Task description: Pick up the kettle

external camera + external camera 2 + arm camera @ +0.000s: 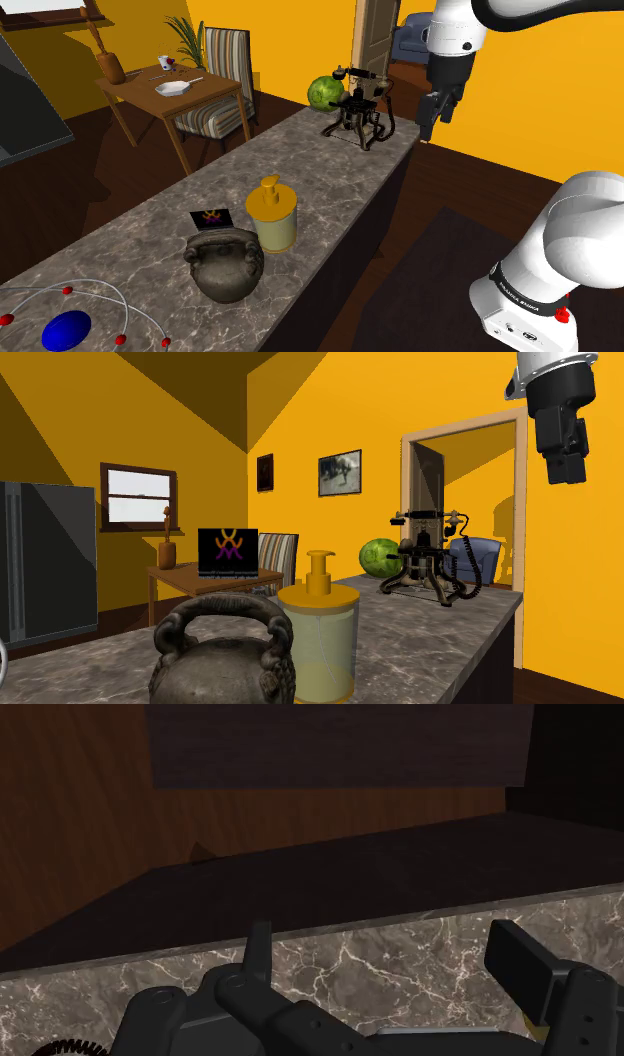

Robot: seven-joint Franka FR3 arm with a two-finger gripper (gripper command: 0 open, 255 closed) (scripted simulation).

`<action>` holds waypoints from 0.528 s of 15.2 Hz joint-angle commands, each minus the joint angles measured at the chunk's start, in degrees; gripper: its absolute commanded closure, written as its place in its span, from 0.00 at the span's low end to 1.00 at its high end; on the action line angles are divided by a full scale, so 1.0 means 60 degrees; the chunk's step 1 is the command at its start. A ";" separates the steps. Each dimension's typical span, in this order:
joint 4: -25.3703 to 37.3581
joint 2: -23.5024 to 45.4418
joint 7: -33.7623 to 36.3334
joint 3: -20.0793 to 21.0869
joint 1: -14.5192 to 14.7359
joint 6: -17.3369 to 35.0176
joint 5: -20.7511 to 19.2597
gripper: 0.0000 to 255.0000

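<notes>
Claw (437, 118) hangs high over surface (150, 230) end, near old telephone (358, 105). Apart or together: cannot tell. Dark kettle (225, 262) well away from claw, touching yellow dispenser (272, 215).

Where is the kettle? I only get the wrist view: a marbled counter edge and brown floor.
Observer: The kettle, dark and round, sits on the counter at the shoulder view's lower left, far from the end effector.
Operator: Anything near it?
Observer: A yellow pump bottle stands close beside it, on the side toward the end effector.
Operator: And the black shape near my camera?
Observer: The gripper's own fingers.
</notes>
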 commanded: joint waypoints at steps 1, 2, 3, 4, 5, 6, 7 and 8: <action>0.0000 0.0000 0.0000 0.0000 0.0000 0.0000 0.0000 0.00; -0.0127 0.0066 0.0103 0.0118 0.0094 0.0299 0.0136 0.00; -0.0243 0.0143 0.0203 0.0239 0.0188 0.0601 0.0268 0.00; -0.0349 0.0232 0.0301 0.0362 0.0281 0.0907 0.0398 0.00; -0.0444 0.0332 0.0397 0.0488 0.0373 0.1215 0.0524 0.00; -0.0529 0.0444 0.0491 0.0615 0.0465 0.1526 0.0645 0.00; -0.0603 0.0568 0.0584 0.0744 0.0556 0.1839 0.0762 0.00; -0.0665 0.0702 0.0676 0.0873 0.0647 0.2154 0.0873 0.00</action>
